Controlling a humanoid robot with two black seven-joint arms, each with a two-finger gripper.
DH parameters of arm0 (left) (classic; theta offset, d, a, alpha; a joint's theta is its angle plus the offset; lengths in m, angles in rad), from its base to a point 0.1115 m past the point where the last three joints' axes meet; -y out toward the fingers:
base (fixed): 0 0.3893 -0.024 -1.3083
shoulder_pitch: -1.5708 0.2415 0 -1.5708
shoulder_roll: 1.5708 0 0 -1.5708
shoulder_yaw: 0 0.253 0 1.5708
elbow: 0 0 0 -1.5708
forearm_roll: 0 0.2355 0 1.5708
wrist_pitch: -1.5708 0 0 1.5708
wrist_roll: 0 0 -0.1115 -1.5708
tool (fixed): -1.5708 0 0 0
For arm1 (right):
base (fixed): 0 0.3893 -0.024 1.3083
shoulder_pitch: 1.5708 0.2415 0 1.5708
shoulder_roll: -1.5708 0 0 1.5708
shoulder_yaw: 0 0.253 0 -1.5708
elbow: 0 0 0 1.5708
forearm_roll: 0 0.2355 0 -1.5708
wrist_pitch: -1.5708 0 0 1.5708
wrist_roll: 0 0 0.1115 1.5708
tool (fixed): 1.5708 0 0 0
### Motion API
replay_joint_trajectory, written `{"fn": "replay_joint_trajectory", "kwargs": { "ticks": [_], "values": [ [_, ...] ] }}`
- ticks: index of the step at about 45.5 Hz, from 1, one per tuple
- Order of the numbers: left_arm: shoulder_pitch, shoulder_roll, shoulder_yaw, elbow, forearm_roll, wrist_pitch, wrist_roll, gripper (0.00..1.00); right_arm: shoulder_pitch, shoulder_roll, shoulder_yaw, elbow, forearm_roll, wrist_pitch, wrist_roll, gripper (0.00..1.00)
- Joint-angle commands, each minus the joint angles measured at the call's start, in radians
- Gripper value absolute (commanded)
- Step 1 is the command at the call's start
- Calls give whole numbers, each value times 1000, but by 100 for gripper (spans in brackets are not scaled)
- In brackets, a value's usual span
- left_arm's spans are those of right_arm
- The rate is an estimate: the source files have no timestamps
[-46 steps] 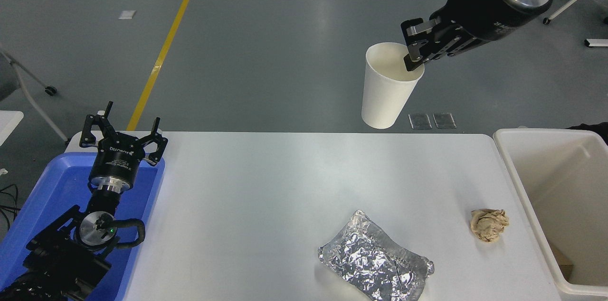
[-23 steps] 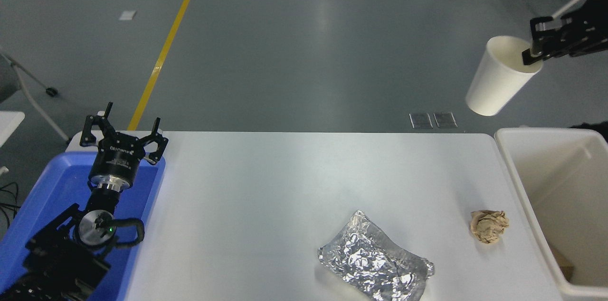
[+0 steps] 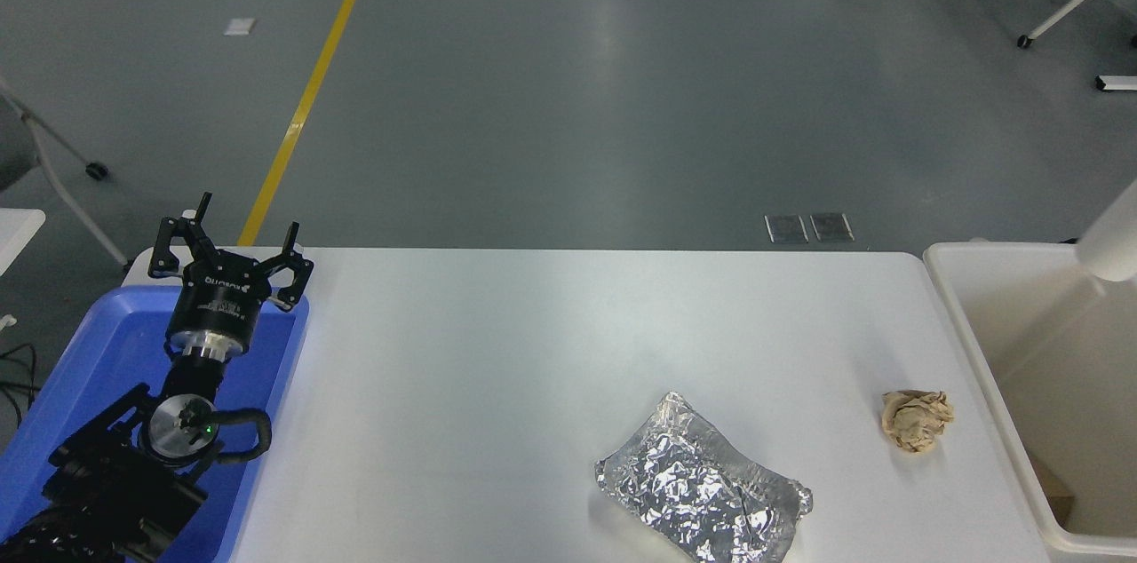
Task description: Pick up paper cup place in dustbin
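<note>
Paper cup (image 3: 1115, 239) at the right edge of the frame, only its lower part in view, tilted, hanging above the far end of the dustbin (image 3: 968, 323) and cut off by the frame edge. Right tool out of view, so cannot tell its state or what carries the cup. Dustbin along the right side, just beside the white worktop (image 3: 533, 350). On the worktop near it, a crumpled tan paper ball (image 3: 916, 420); lower centre-right, a silver foil packet (image 3: 702, 483). At lower left, left tool (image 3: 231, 259) parked over a blue tray (image 3: 89, 368), fingers spread, grasping nothing.
</note>
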Motion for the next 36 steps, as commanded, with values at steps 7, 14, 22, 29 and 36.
{"fn": "replay_joint_trajectory", "kwargs": {
  "ticks": [7,14,22,29,36],
  "values": [
    [0,0,0,1,0,0,0,100,-586,223,367,-336,135,-174,8,0],
    [0,0,0,1,0,0,0,100,-725,345,486,-451,144,-186,8,0],
    [0,0,0,-1,0,0,0,100,-815,417,589,-529,144,-208,8,0],
    [-1,0,0,-1,0,0,0,100,-846,455,632,-552,146,-211,8,0],
    [-1,0,0,1,0,0,0,100,-872,489,664,-562,146,-221,8,0]
  ]
}}
